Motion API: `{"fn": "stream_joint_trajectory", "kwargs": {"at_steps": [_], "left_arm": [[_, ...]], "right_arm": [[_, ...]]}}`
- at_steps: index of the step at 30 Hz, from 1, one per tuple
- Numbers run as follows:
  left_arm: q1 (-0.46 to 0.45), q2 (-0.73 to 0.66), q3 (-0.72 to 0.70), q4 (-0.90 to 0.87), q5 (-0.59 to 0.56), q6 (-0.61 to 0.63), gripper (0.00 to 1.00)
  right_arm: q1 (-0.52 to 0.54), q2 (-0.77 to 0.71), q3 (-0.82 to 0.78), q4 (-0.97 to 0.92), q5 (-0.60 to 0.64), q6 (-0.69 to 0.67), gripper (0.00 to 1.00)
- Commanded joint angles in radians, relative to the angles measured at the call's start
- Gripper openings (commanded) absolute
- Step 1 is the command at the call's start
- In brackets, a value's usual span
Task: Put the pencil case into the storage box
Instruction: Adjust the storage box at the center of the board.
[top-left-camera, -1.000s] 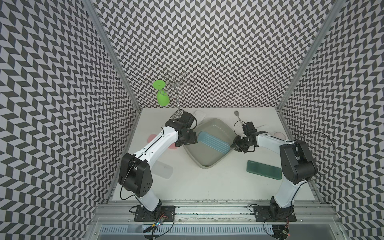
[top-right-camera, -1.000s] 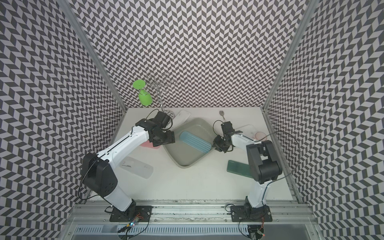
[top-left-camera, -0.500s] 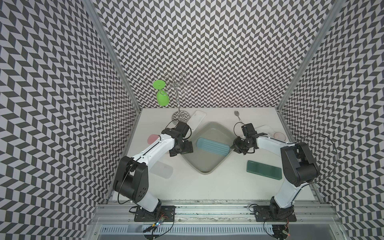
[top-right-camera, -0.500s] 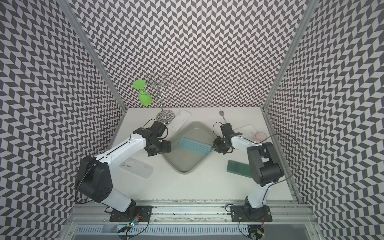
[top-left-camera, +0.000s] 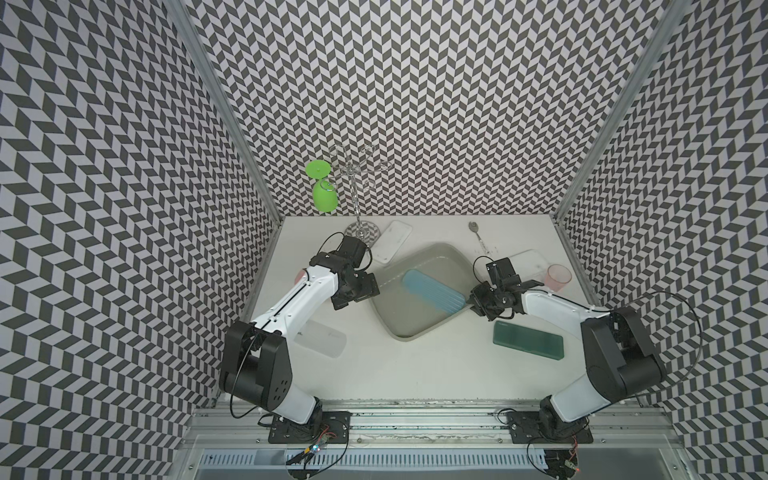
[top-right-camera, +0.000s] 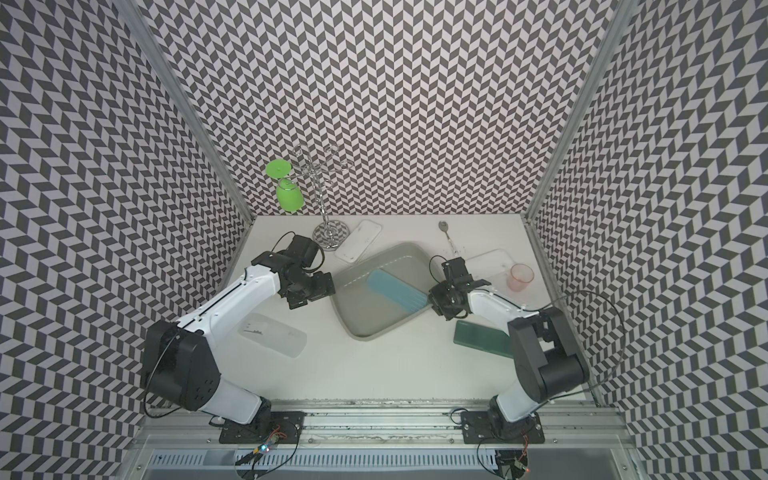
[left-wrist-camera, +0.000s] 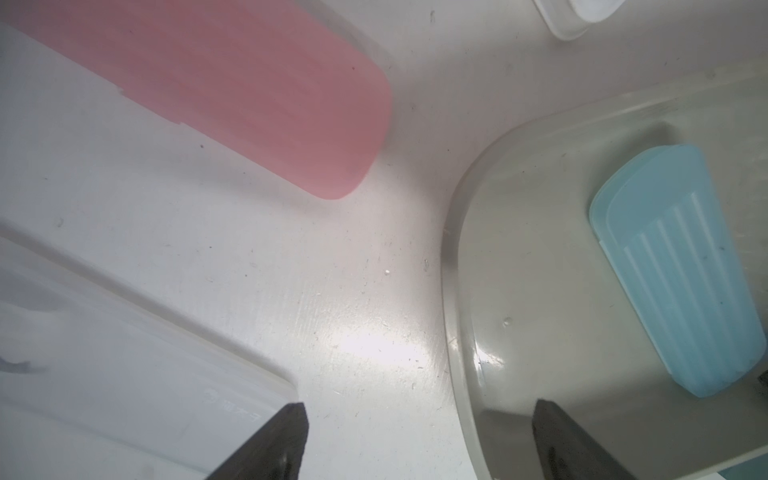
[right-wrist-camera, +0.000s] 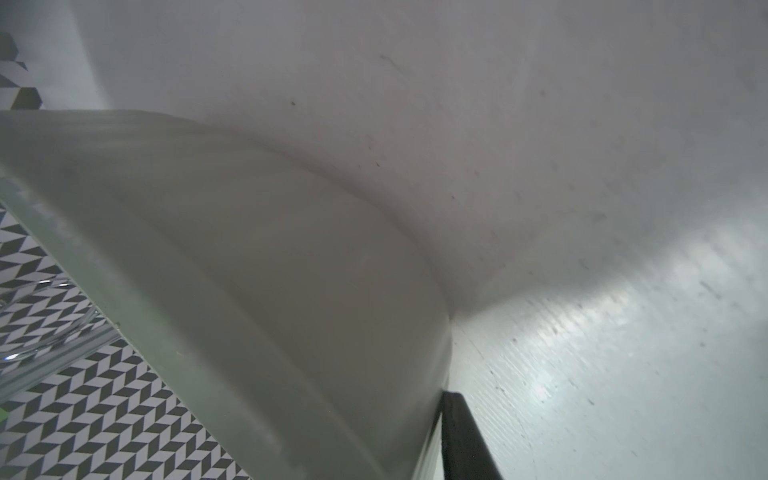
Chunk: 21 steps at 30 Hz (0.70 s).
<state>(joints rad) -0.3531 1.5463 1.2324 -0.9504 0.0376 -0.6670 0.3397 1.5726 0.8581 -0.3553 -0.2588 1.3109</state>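
Two grippers flank the storage box (top-left-camera: 405, 336): the left gripper (left-wrist-camera: 417, 415) hangs over its left corner with jaws spread wide and nothing between them, while the right gripper (top-left-camera: 476, 299) pinches the opposite rim. Inside the box lies the blue pencil case (top-left-camera: 434, 291), one end near the right gripper.

I saw black-and-white chevron walls (top-left-camera: 415, 104) on three sides, the back one well beyond the left pincer (top-left-camera: 358, 291). Metal posts (top-left-camera: 230, 124) ran up the corners. The white table (top-left-camera: 415, 365) under the pincer was scuffed, with a bright glare (left-wrist-camera: 374, 345) just beside it. A metal rail (top-left-camera: 415, 409) edged the near side.
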Motion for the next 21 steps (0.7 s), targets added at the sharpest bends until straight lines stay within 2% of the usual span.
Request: {"fn": "stream_joint_trajectory", "kwargs": {"at_steps": [1,6,9,10,13,14,16,21], "left_arm": [[-0.001,0.027,0.009,0.039,0.066,-0.052,0.90],[-0.017,0.066,0.000,0.077,0.096,-0.069,0.87],[-0.024,0.091,-0.024,0.111,0.099,-0.050,0.85],[-0.024,0.104,-0.033,0.119,0.095,-0.039,0.84],[-0.021,0.139,-0.036,0.132,0.070,0.000,0.83],[-0.019,0.149,-0.030,0.134,0.063,0.014,0.82],[-0.015,0.168,-0.010,0.127,0.045,0.035,0.81],[-0.006,0.200,0.043,0.099,0.027,0.064,0.80]], "right_arm": [[0.030,-0.037,-0.026,0.096,0.024,0.105,0.22],[0.057,-0.054,-0.096,0.186,0.033,0.187,0.22],[0.059,-0.049,-0.078,0.178,0.038,0.154,0.26],[0.059,-0.045,-0.064,0.164,0.034,0.132,0.32],[0.058,-0.021,-0.004,0.103,-0.008,0.046,0.59],[0.059,-0.012,0.024,0.065,-0.019,0.007,0.65],[0.057,-0.012,0.067,-0.003,-0.036,-0.056,0.74],[0.024,-0.061,0.105,-0.103,-0.075,-0.134,0.88]]}}
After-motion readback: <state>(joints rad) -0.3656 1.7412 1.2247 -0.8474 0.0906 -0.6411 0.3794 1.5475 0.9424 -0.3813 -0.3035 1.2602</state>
